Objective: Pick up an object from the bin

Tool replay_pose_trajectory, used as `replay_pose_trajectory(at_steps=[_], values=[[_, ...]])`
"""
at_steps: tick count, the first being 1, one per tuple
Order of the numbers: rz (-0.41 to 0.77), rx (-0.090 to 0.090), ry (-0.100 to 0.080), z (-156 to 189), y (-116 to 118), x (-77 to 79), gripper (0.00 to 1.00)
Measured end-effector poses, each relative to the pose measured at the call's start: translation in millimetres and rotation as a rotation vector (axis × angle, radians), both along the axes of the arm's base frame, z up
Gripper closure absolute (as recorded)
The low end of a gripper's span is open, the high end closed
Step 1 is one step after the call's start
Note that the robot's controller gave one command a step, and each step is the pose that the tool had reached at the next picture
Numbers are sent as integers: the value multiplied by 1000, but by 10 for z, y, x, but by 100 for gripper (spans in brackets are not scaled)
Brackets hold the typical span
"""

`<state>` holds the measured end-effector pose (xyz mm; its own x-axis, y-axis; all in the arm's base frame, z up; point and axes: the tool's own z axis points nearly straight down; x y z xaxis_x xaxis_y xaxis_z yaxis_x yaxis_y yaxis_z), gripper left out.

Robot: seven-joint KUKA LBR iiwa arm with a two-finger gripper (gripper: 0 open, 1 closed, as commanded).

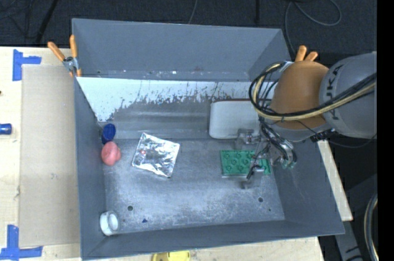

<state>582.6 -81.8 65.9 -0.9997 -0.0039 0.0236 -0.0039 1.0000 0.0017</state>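
My gripper (256,161) is low on the right side of the bin floor, right over the right edge of a flat green studded plate (236,162). The plate lies flat on the floor, its right part hidden under the gripper. Just behind it, against the back wall, rests a pale grey rounded rectangular block (229,119).
A crumpled silver foil packet (156,154) lies mid-floor. At the left wall sit a pink ball (111,153) and a small blue cap (109,132). A white ring-shaped cap (109,223) is in the front left corner. The arm with its orange cover and cables comes in from the right.
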Motion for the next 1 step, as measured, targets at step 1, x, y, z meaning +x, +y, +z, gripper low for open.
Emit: replay_pose_trajectory(at_steps=[1], values=[[2, 0, 1, 0, 3, 1, 0]])
